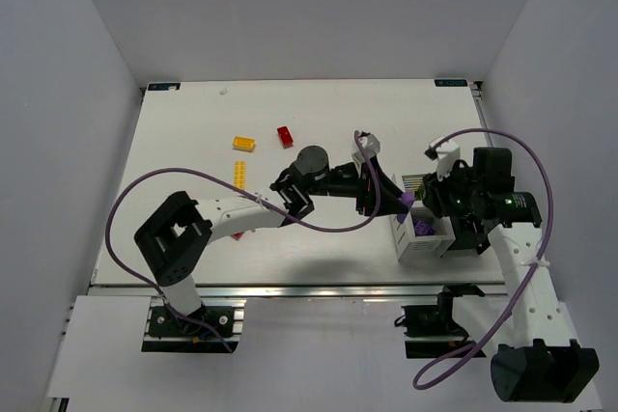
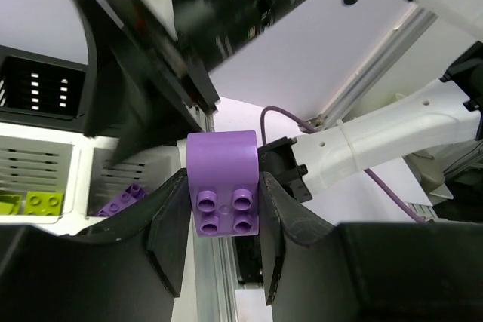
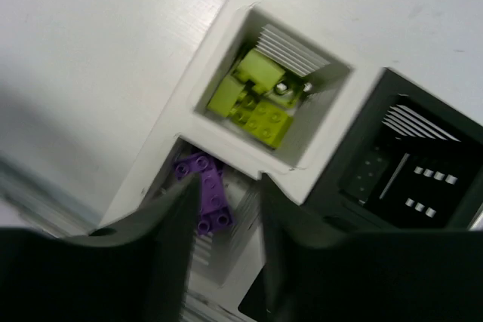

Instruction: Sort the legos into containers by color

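Observation:
My left gripper point(image 1: 394, 202) is shut on the large rounded purple piece point(image 2: 223, 179), studs facing the camera, and holds it at the left edge of the containers point(image 1: 422, 243). In the top view the piece point(image 1: 407, 199) shows just above the block. My right gripper point(image 3: 226, 201) is open and empty, hovering over the containers point(image 3: 226, 35). One white compartment holds lime green bricks point(image 3: 253, 96), the other white one holds purple bricks point(image 3: 205, 190). A black compartment point(image 3: 407, 164) looks empty. Loose on the table are two yellow bricks point(image 1: 244, 143) point(image 1: 238, 173) and two red bricks point(image 1: 285, 136).
The two arms crowd together over the containers at the table's right front. My right arm's body point(image 1: 488, 195) sits just right of the block. A purple cable point(image 1: 193, 176) loops over the left half. The table's front rail point(image 1: 290, 288) runs close below the block.

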Motion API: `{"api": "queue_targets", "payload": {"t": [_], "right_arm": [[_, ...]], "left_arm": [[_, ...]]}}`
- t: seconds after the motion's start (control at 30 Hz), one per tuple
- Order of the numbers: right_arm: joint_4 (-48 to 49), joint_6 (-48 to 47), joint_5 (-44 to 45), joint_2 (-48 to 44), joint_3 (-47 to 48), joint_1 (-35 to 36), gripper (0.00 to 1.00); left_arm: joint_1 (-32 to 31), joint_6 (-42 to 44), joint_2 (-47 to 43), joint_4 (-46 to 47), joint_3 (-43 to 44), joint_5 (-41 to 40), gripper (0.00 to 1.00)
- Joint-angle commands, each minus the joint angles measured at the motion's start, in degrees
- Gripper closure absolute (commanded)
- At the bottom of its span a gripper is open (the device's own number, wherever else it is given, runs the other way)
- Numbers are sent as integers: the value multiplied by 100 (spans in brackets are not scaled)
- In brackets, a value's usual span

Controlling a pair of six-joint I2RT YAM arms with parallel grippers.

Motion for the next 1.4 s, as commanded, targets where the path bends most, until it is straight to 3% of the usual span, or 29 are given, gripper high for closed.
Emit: {"api": "queue_targets", "payload": {"t": [0.0, 0.03, 0.07, 0.23, 0.47, 0.77, 0.9, 0.97, 1.17, 1.37], "right_arm": [[728, 716, 599, -228, 365, -129, 62], [878, 909, 1193, -281, 348, -147, 88], [1062, 1225, 1425, -333, 322, -156, 99], [1828, 2018, 2393, -729, 242, -402, 100], [2057, 2704, 1869, -905, 471, -525, 100], [2136, 2748, 1674, -1046, 295, -639, 100], [2136, 2740, 1612, -1081, 277, -683, 100], [2136, 2748, 1568, -1072, 277, -709, 100], [2110, 2722, 1436, -1090, 286, -727, 100], [2022, 2608, 1217, -1063, 313, -736, 100]], "left_arm": [[-108, -100, -4, 600, 90, -199, 100], [-109, -92, 4, 670, 3, -270, 100], [-161, -100, 31, 906, -24, -340, 100], [-275, -144, 477, 1653, -42, -964, 100], [-495, -48, 1365, 1822, 510, -1422, 100], [-663, 374, 1920, 1111, 1100, -1694, 100], [-715, 462, 1991, 777, 1179, -1748, 84], [-715, 462, 2000, 680, 1206, -1773, 68], [-715, 497, 1965, 478, 1311, -1774, 48], [-715, 524, 1868, 135, 1584, -1703, 43]]}}
